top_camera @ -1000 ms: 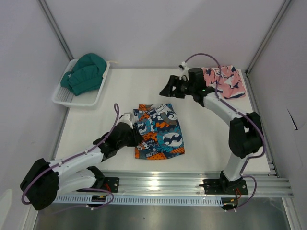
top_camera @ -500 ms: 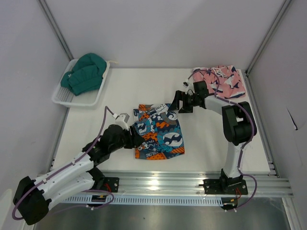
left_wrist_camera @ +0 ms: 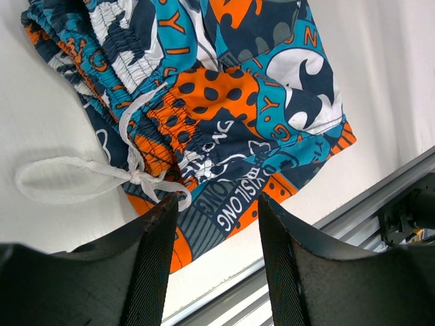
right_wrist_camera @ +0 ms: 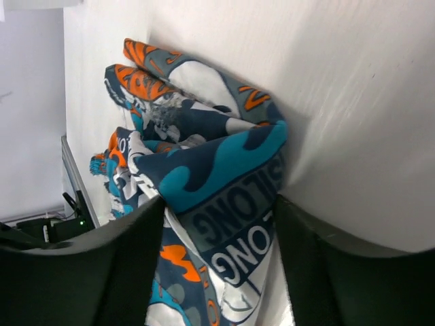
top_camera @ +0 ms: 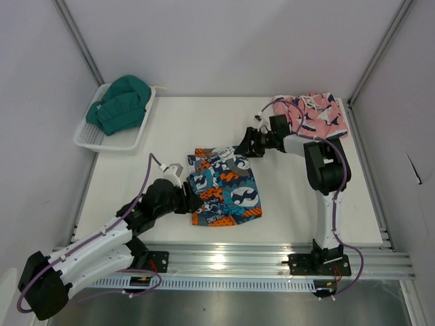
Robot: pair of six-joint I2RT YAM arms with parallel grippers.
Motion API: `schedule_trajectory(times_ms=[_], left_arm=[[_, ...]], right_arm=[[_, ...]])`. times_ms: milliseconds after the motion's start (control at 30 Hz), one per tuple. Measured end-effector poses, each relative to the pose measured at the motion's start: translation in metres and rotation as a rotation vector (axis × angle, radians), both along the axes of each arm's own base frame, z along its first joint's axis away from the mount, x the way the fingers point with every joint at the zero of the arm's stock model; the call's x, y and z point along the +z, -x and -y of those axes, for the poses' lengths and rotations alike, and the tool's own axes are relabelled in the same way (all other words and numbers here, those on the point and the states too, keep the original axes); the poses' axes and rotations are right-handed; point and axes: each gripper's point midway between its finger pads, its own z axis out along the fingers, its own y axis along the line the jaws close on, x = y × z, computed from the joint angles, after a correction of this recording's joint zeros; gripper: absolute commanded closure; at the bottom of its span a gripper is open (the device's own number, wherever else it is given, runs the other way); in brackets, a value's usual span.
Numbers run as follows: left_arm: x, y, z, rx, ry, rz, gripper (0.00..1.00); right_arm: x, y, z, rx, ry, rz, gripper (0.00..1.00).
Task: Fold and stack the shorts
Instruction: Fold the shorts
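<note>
patchwork shorts (left_wrist_camera: 258,102) print reads "long"; pink shorts (top_camera: 319,115) well apart

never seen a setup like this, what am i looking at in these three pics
Two robot arms stand at the near edge of a white table. The wide picture looks down from above; the other two come from a camera on each wrist, the dark shapes being that hand's fingers. On the table: patchwork shorts, pink shorts far right, a white basket of green cloth. The left hand is open over the patchwork shorts' waistband; the right hand straddles their far corner, grip unclear.
</note>
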Motion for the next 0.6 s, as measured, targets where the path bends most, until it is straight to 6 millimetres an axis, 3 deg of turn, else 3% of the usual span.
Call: schedule_trajectory(times_ms=[33,67,167,233,467,533,600], left_arm=[[-0.001,0.000,0.000,0.000,0.000,-0.001,0.46],[-0.001,0.000,0.000,0.000,-0.001,-0.002,0.46],[-0.004,0.001,-0.001,0.000,-0.005,-0.006,0.46],[-0.005,0.002,-0.002,0.000,-0.007,-0.009,0.46],[-0.011,0.004,-0.003,0.001,-0.015,-0.018,0.45],[-0.011,0.004,-0.003,0.001,-0.015,-0.019,0.45],[-0.011,0.004,-0.003,0.002,-0.016,-0.019,0.44]], right_arm=[[-0.002,-0.002,-0.001,-0.003,-0.003,-0.004,0.44],[-0.004,-0.003,-0.002,-0.002,-0.006,-0.007,0.60],[-0.012,-0.007,-0.006,-0.004,-0.012,-0.026,0.88],[-0.014,-0.008,-0.010,-0.005,-0.015,-0.037,1.00],[-0.006,-0.020,-0.012,-0.093,-0.053,-0.018,1.00],[-0.006,-0.018,0.005,-0.184,-0.064,-0.039,1.00],[-0.010,-0.009,0.038,-0.332,-0.039,-0.068,1.00]])
